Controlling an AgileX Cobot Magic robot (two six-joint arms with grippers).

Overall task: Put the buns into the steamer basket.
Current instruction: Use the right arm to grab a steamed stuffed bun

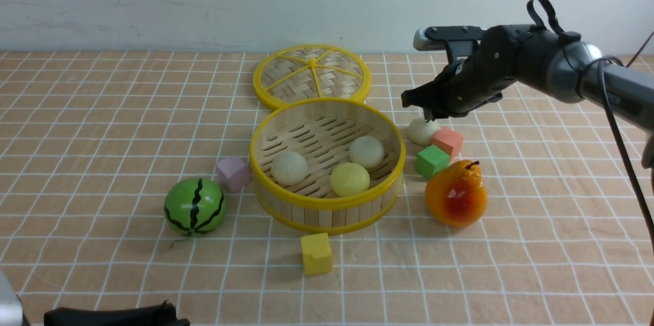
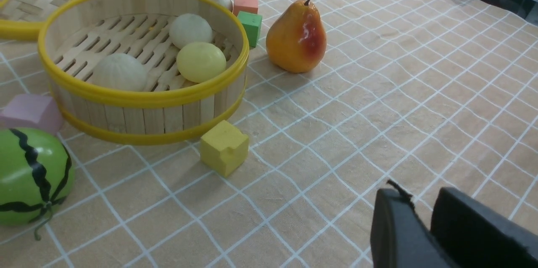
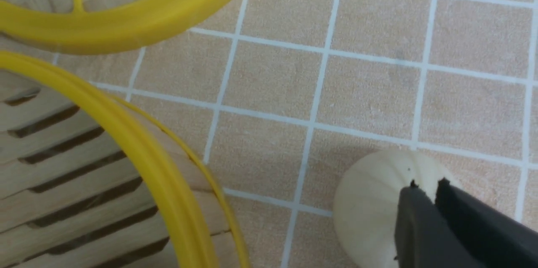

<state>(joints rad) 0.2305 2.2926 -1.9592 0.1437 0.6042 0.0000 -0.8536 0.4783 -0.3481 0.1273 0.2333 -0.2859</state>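
Steamer basket: the round bamboo steamer basket with yellow rims (image 1: 327,202) sits mid-cloth, open side up.
In the basket: three buns are home! An off-white pleated bun (image 1: 289,167) on the left of the slats, a second off-white bun (image 1: 366,152) towards the back right, and the pale yellow bun (image 1: 349,179) at the front between them.
Last bun: the fourth off-white bun (image 1: 421,132) is out on the checked orange tablecloth (image 1: 102,126), just right of the basket wall and touching the salmon-pink cube (image 1: 448,141).
Right gripper: the black right gripper (image 1: 427,114) hovers right over that last bun. The wrist view shows its fingers pressed together with only a sliver between them, gripping nothing.
Left gripper: the left gripper (image 2: 418,194) is held high at the near edge, well apart from the basket, its fingers close together and empty.
Neighbours: the green cube (image 1: 431,160) and orange pear (image 1: 456,193) are right of the basket, with the yellow cube (image 1: 316,253) in front. The lilac cube (image 1: 233,173) and green striped watermelon ball (image 1: 194,206) are on the left, and the flat woven lid (image 1: 311,73) lies behind.
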